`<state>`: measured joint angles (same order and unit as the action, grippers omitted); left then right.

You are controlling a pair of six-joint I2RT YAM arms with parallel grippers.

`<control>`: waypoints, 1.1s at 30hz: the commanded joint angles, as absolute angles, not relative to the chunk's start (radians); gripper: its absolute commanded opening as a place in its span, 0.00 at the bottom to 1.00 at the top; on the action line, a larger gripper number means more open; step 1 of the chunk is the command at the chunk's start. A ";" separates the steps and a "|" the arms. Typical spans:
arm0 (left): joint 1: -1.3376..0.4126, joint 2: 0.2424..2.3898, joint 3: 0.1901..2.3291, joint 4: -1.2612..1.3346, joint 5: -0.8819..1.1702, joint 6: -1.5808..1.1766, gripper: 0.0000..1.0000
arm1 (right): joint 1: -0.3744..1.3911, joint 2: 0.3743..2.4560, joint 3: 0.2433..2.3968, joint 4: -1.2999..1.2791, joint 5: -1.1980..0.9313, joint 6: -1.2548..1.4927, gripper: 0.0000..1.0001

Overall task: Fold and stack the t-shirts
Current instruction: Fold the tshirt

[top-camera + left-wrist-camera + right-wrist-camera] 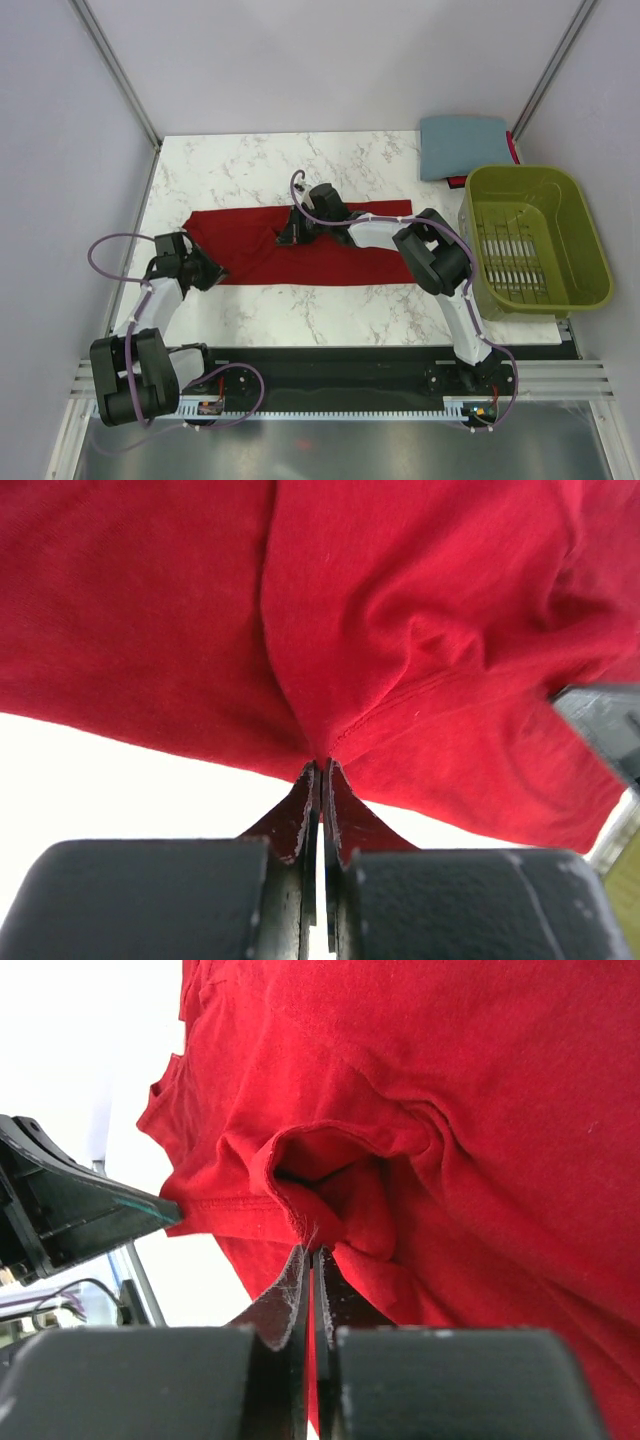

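Only overhead, folded blue-grey shirt.

A spread shirt lies in a long band across the middle of the tabletop, running from near the left edge toward the right edge. The left gripper is at its left end and the right gripper near its middle. A folded shirt lies in the far right corner, and just in front of it a basket stands at the right edge.
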<state>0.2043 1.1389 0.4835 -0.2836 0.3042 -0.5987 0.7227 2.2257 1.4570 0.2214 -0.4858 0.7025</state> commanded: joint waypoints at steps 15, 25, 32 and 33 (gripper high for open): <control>0.202 1.063 0.509 -0.391 0.233 -0.813 0.02 | 0.719 2.057 1.316 0.222 -0.456 0.862 0.00; 0.202 1.042 0.534 -0.434 0.210 -0.819 0.02 | 0.732 2.045 1.285 0.184 -0.439 0.890 0.03; 0.202 1.054 0.529 -0.439 0.224 -0.816 0.02 | 0.736 2.059 1.284 0.152 -0.437 0.916 0.04; 0.201 1.057 0.529 -0.437 0.227 -0.818 0.02 | 0.736 2.060 1.287 0.153 -0.436 0.917 0.05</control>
